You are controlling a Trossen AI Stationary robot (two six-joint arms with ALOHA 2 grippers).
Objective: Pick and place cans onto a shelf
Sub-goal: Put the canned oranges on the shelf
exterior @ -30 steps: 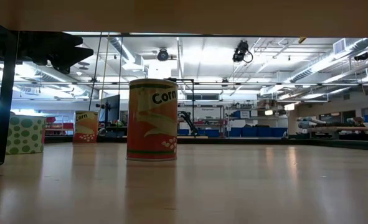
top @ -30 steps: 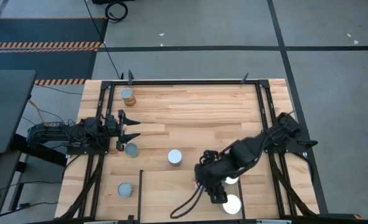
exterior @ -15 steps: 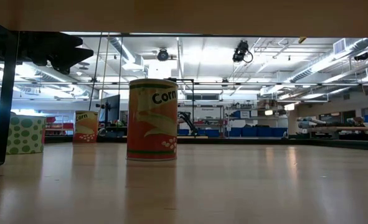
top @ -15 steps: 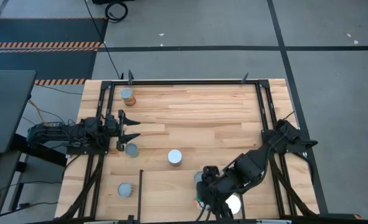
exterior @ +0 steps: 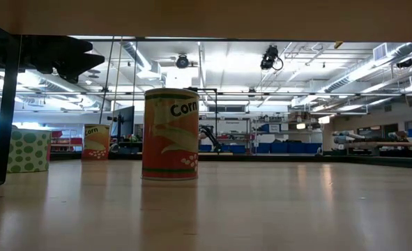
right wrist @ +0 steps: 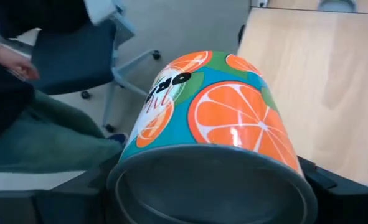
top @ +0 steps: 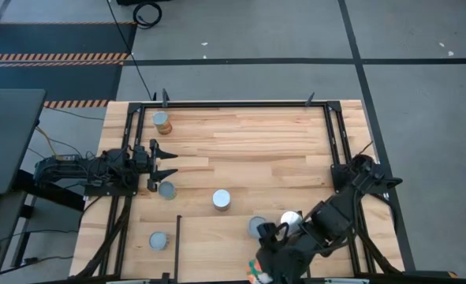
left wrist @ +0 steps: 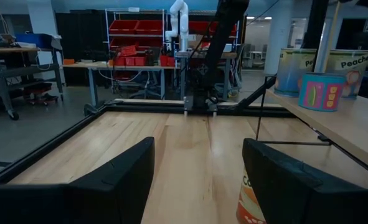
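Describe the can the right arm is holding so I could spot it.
Look at the table's near edge, where the right end effector reaches past it. The can clamped there is teal with big orange slices, unlike the corn can standing mid-table.

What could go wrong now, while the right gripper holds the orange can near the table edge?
The right gripper holds the orange-printed can tilted, past the table's near edge; if it slips, it may fall to the floor near the seated person.
Swinging back, the arm might knock the grey-topped can or the shiny can close beside it.
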